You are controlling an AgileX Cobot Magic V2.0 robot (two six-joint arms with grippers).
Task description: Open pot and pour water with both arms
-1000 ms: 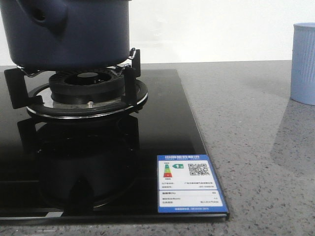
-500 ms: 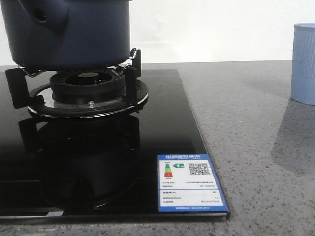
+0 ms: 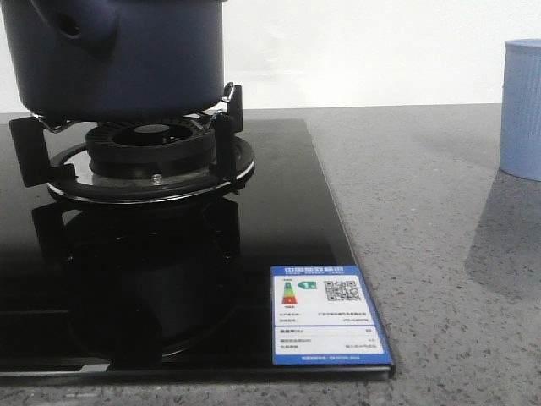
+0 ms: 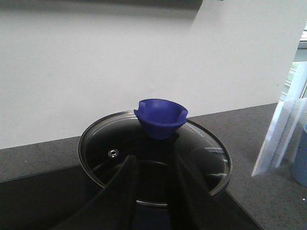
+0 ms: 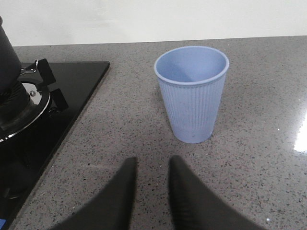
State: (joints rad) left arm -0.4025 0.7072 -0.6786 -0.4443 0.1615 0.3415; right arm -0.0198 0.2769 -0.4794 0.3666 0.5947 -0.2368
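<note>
The dark navy pot [image 3: 127,59] stands on the gas burner [image 3: 152,156] at the far left, its side lug [image 3: 76,25] facing the front. In the left wrist view a glass lid [image 4: 103,143] with a blue knob [image 4: 160,117] covers it. My left gripper [image 4: 153,160] is open and empty, hovering over the near part of the lid, short of the knob. My right gripper [image 5: 151,165] is open and empty above the grey counter, with a pale blue ribbed cup [image 5: 192,91] standing upright just ahead of it. Neither gripper shows in the front view.
The black glass hob [image 3: 279,220] carries a blue-and-white label [image 3: 330,326] at its front right corner. The cup [image 3: 524,110] stands on the speckled counter [image 3: 423,211] at the right edge. A white wall lies behind.
The shadow on the counter in front of the cup has shifted a little. The pot and the cup have not moved.
</note>
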